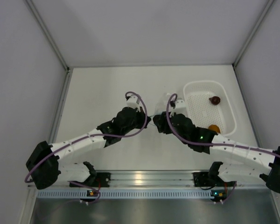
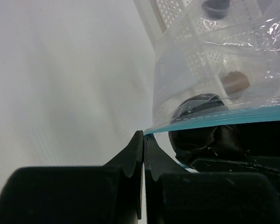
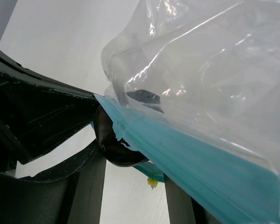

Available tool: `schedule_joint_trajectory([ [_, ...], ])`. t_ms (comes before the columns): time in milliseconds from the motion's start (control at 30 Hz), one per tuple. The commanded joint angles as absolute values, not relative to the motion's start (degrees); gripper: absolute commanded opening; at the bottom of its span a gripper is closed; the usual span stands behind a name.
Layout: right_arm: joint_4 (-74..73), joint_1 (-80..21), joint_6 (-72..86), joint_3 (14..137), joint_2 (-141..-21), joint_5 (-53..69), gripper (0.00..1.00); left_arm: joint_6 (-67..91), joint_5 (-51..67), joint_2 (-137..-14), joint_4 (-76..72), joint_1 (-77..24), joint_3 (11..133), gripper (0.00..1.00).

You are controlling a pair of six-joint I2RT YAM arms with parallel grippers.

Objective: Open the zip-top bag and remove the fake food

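Observation:
The zip-top bag (image 3: 210, 79) hangs clear and crinkly between my two grippers, its light blue strip (image 3: 186, 154) running across the right wrist view. My left gripper (image 2: 144, 135) is shut on the strip's corner (image 2: 151, 130). A dark purple-black piece (image 3: 116, 144) sits at the bag's mouth, between the two parted lips of the strip. My right gripper (image 3: 135, 168) has its fingers (image 3: 88, 186) well apart on either side of that piece; their tips are hidden by the strip. In the top view the grippers meet at mid-table, left (image 1: 147, 120) and right (image 1: 157, 122).
The white perforated basket (image 1: 226, 100) stands at the right. In it lie a maroon-brown piece (image 1: 215, 100) and an orange piece (image 1: 214, 128). The basket (image 2: 177, 14) shows through the bag in the left wrist view. Grey walls enclose the table.

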State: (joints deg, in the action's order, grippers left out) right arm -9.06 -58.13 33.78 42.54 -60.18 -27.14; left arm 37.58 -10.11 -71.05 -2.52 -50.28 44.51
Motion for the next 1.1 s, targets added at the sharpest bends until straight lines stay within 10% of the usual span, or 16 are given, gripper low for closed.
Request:
schedule_joint_trajectory([
  [0,-1.5,-58.1,34.8,44.3,-57.2,-30.5,0.22,35.5,-16.1,-71.5,3.9,-48.3,41.8,0.0],
  [833,-5.6,-53.4,22.3,49.2,-67.1,37.5,0.2,39.2,-23.5,-65.7,4.6,-44.9,40.6,0.0],
  [1067,-8.5,-53.4,18.1,50.4,-70.0,39.0,0.18,39.8,-24.5,-63.8,5.2,-45.0,40.6,0.0],
])
